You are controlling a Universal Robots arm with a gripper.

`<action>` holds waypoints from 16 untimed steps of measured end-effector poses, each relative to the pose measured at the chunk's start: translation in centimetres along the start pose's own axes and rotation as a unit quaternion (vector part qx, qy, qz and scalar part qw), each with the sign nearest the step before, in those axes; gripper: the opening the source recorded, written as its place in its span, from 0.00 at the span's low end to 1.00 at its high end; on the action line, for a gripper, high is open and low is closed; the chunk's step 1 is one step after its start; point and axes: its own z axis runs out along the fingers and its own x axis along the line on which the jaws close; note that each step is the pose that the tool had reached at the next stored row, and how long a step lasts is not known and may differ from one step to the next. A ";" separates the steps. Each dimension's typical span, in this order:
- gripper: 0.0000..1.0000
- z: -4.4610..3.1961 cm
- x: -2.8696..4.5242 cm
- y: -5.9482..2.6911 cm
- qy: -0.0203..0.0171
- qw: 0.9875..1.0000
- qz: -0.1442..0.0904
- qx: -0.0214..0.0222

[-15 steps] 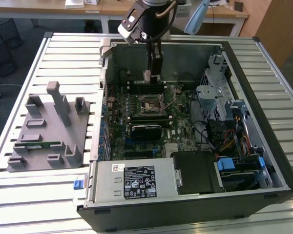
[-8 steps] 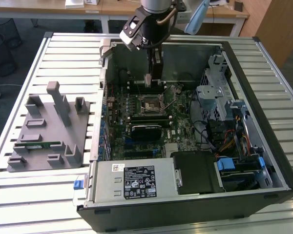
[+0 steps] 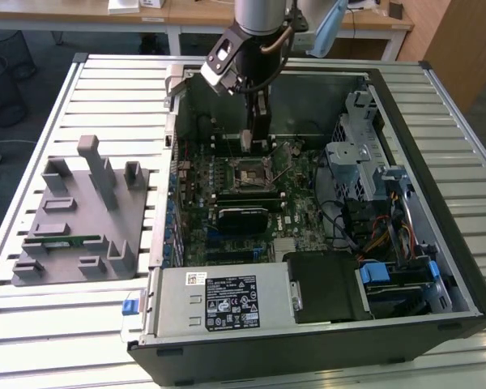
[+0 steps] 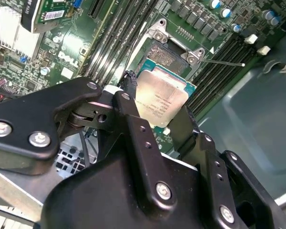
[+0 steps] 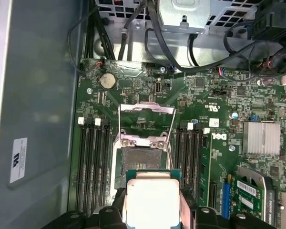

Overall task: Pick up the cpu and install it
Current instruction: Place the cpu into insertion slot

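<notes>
The cpu (image 4: pixel 159 102) is held clenched in the gripper (image 4: pixel 157 113), whose two black fingers (image 4: pixel 133 119) are pressed against opposite edges of the chip. It is carried just above the open socket (image 4: pixel 164 52), over the socket's near edge, and is not seated in it. The chip is square, so no long axis can be given. Its silvery metal top is turned away from the socket and toward the wrist cameras, and its flat face is kept roughly level with the motherboard (image 5: pixel 200 109). In the first wrist view the cpu (image 5: pixel 151 200) is seen with its sides parallel to the sides of the socket (image 5: pixel 138 164) and to the memory slots (image 5: pixel 93 167) flanking the socket. The raised load plate (image 5: pixel 148 109) is seen standing at the socket's far side. In the second wrist view the finger grip on the chip is shown plainly, and a thin lever (image 4: pixel 224 62) is seen jutting out beside the socket. In the exterior view the gripper (image 3: pixel 257 142) is seen reaching down into the open computer case (image 3: pixel 437 243) directly over the socket (image 3: pixel 247 172). A grey tray (image 3: pixel 73 211) lies well apart from the socket, outside the case, on the slatted table (image 3: pixel 105 89).
</notes>
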 end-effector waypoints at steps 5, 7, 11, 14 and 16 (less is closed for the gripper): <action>0.53 0.91 0.03 0.07 0.000 1.000 0.000 0.000; 0.53 1.28 0.04 0.09 0.000 1.000 0.000 0.000; 0.53 2.01 0.06 0.12 0.000 1.000 0.001 0.001; 0.53 2.55 0.09 0.12 0.000 1.000 0.001 0.001; 0.53 2.91 0.12 0.13 0.000 1.000 0.000 0.002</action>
